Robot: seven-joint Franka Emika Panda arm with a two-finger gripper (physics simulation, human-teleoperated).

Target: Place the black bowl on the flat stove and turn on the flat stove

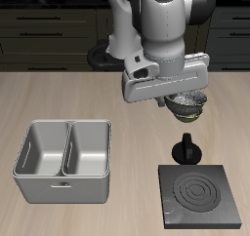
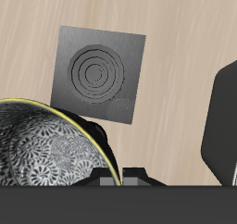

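Observation:
The black bowl (image 1: 186, 106) hangs in the air under my gripper (image 1: 183, 97), which is shut on its rim. In the wrist view the bowl (image 2: 46, 149) shows close up, with a speckled grey-white inside and a thin yellowish rim line, and one dark finger (image 2: 222, 117) stands beside it. The flat stove (image 1: 201, 193) lies near the table's front edge, grey with dark rings, and its upright knob (image 1: 187, 147) is on its far edge. The bowl is above the table a little behind the knob. The wrist view shows the stove (image 2: 99, 74) below, with nothing on it.
A grey two-compartment metal tray (image 1: 62, 187) sits beside the stove, slightly farther from the table's front edge. Dark cabinets run along the back, behind the arm.

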